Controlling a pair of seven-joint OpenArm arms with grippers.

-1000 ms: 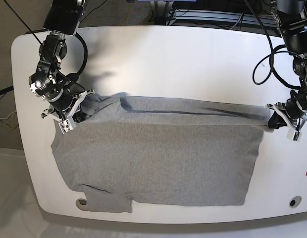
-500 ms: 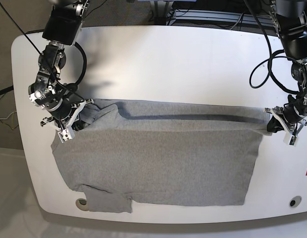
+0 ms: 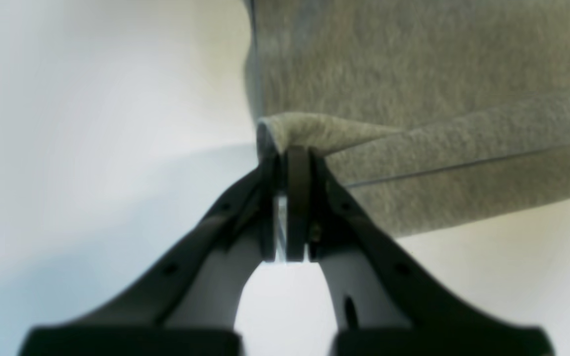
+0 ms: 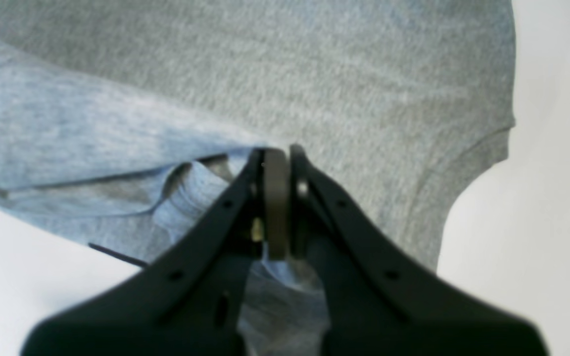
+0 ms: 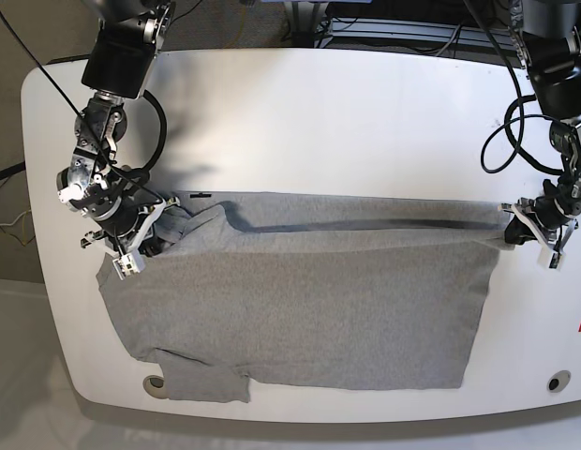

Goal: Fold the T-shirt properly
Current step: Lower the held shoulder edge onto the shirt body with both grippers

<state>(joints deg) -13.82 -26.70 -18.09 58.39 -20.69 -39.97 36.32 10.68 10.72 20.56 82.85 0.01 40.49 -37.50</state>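
Heather-grey T-shirt (image 5: 300, 309) — soft, folded edge pinched by both fingers (image 3: 297, 153) (image 4: 275, 158).

A robotics lab: white table (image 5: 300, 112), cabled arms, equipment rack (image 5: 403, 28) behind.

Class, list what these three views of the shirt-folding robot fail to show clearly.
- T-shirt lettering: base view shows only plain fabric.
- Fabric between the left gripper pads: left wrist view, blurred.
- Neckline folds by the right gripper: right wrist view, hidden behind the jaws.
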